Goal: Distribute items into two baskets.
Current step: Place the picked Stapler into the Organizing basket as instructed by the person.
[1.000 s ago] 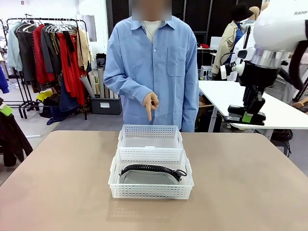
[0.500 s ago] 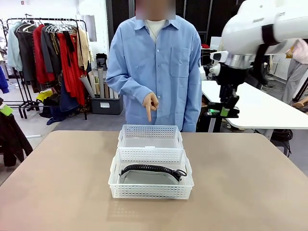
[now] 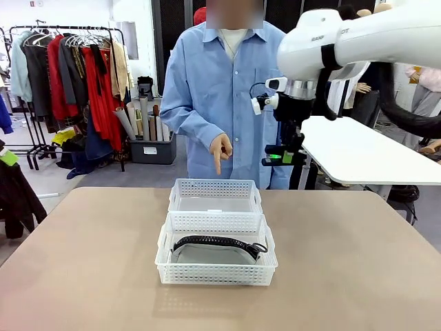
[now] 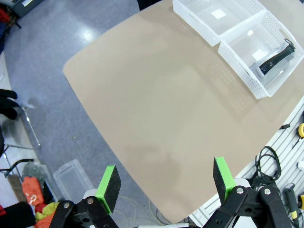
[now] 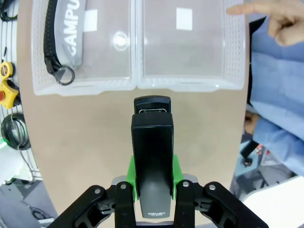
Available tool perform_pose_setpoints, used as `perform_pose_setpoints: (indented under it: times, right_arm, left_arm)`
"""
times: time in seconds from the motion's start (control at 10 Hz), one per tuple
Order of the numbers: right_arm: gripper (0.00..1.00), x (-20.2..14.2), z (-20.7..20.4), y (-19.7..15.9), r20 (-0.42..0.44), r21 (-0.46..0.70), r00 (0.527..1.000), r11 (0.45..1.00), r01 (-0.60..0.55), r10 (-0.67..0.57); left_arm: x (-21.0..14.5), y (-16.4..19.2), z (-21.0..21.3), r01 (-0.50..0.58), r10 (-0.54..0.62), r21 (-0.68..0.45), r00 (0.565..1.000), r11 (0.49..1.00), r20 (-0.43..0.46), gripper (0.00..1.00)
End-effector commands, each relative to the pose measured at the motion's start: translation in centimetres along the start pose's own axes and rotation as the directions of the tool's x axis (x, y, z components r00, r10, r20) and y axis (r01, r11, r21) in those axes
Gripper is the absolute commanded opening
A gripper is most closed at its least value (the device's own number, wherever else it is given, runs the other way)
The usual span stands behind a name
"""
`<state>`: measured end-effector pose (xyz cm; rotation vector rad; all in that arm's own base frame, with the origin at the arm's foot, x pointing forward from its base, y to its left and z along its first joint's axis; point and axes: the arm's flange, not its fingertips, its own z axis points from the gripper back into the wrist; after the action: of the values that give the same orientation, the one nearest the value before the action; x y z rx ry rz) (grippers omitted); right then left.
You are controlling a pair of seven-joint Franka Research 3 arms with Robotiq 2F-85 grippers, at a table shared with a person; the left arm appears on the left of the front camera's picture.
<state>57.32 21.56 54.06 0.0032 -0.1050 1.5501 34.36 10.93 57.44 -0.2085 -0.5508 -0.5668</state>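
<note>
My right gripper (image 3: 282, 157) hangs high over the table's far right, shut on the small black stapler (image 5: 152, 142), which sticks out past the green pads (image 5: 175, 176). Below it, two white baskets stand end to end. The near basket (image 3: 165, 265) holds the grey pouch (image 3: 217, 249) with its black zipper. The far basket (image 3: 180, 200) has nothing in it. The right wrist view shows the pouch (image 5: 71, 33) in the left basket (image 5: 83, 83) and an empty right basket (image 5: 187, 83). My left gripper (image 4: 166, 183) is open, high above the table's corner.
A person in a blue shirt stands at the far side, one hand (image 3: 220, 147) pointing a finger down at the far basket. A white table (image 3: 358, 155) stands behind on the right. Bare tabletop (image 3: 83, 262) surrounds the baskets.
My right arm has swung left from the far right toward the baskets, carrying the stapler. The person's pointing hand and the baskets have stayed put.
</note>
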Motion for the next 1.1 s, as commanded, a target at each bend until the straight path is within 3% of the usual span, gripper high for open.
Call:
perform_pose_setpoints:
  times: [0.0, 0.6, 1.0]
  right_arm:
    - [0.0, 1.6, 0.5, -1.2, 0.052, 0.036, 0.998, 0.999, 0.03, -0.032]
    - [0.0, 7.0, -4.0, -3.9, 0.12, 0.055, 0.992, 0.998, 0.034, -0.04]
    - [0.0, 10.6, -8.0, -7.6, 0.054, 0.081, 0.998, 0.996, -0.023, 0.019]
  left_arm:
    - [-0.2, 0.2, 0.0, 0.0, 0.0, -0.003, 1.0, 1.0, -0.005, 1.0]
    - [-0.2, 0.2, 0.0, 0.0, 0.0, -0.003, 1.0, 1.0, -0.005, 1.0]
    - [-0.2, 0.2, 0.0, 0.0, 0.0, -0.003, 1.0, 1.0, -0.005, 1.0]
